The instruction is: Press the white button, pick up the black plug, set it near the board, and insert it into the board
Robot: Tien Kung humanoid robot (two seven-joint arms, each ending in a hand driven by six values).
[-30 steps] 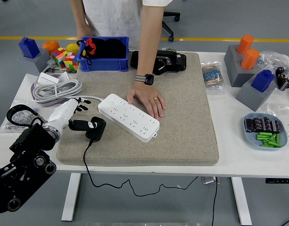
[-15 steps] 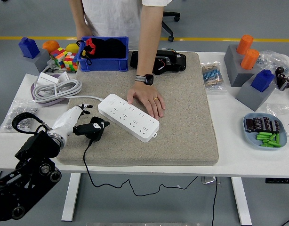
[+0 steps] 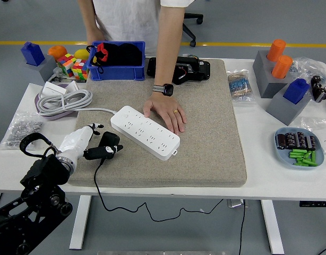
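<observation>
Black plug (image 3: pixel 108 144) by the open left hand (image 3: pixel 90 142), just beside the white board (image 3: pixel 145 131).
Fingers open at the plug on the felt mat (image 3: pixel 205 143); a person's hand (image 3: pixel 165 112) presses the board's far edge, likely steadying it.

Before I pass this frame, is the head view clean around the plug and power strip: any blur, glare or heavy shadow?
Head view: evenly lit, shadows soft. The left hand and black plug look slightly soft-edged. The white power strip is bright, though its sockets stay readable. The person's hand on it is sharp.
</observation>
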